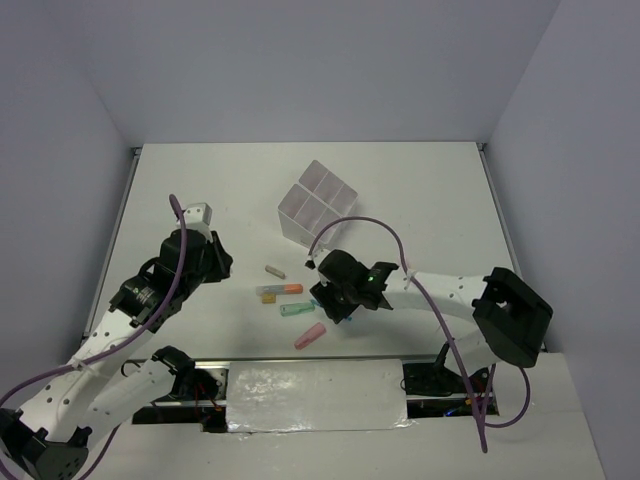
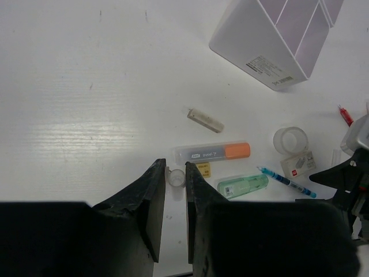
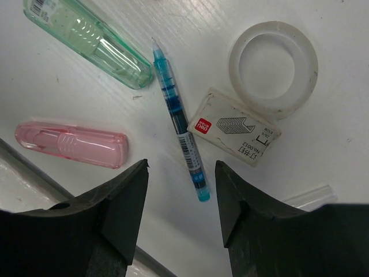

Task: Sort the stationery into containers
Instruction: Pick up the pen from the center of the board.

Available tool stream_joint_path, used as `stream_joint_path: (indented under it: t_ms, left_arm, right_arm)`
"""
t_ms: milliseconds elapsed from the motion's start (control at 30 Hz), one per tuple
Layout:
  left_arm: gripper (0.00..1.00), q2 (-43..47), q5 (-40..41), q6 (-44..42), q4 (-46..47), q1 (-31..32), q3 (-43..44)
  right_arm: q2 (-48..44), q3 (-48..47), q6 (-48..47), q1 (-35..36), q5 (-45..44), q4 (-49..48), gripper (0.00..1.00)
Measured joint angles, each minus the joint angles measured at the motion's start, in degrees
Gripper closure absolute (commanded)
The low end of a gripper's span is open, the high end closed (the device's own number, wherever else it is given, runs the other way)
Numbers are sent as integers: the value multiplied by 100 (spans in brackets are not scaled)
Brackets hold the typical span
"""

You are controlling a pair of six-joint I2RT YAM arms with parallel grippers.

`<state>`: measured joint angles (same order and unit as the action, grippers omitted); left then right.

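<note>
Right tool [image 3: 181, 167]: released, jaws astride thin blue pen [image 3: 173, 112] | translucent barrel, barcode label | left tool [image 2: 174, 167]: narrow, grip unclear

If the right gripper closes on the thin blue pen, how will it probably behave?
The blue pen looks thin and round, so a sideways nudge would likely roll it on the table. Its plastic barrel seems stiff and light. Only its end lies between the jaws of the right gripper, so it may tilt when lifted.
</note>
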<state>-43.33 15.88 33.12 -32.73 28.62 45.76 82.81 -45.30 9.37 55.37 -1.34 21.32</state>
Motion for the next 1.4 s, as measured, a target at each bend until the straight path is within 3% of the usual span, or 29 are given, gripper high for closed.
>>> stream_joint_path:
  t_ms: [267,400,1167,1333,1400]
  left_arm:
    - [100,-2,-79,-17,26,0,0]
    - [100,-2,-125,-22,46,0,0]
    - [100,-2,-273,-164,66,0,0]
    - [100,0,-273,-164,66,0,0]
    - [100,0,-273,-164,66,0,0]
  right_arm:
    - [363,-2,120,92,-4,114,46]
    - [505,-57,160,107,-85,232,55]
    - [846,-422,173,260,-452,503,86]
    - [872,-455,173,302,-459,494,100]
    - [861,-455,177,328,-476,496,100]
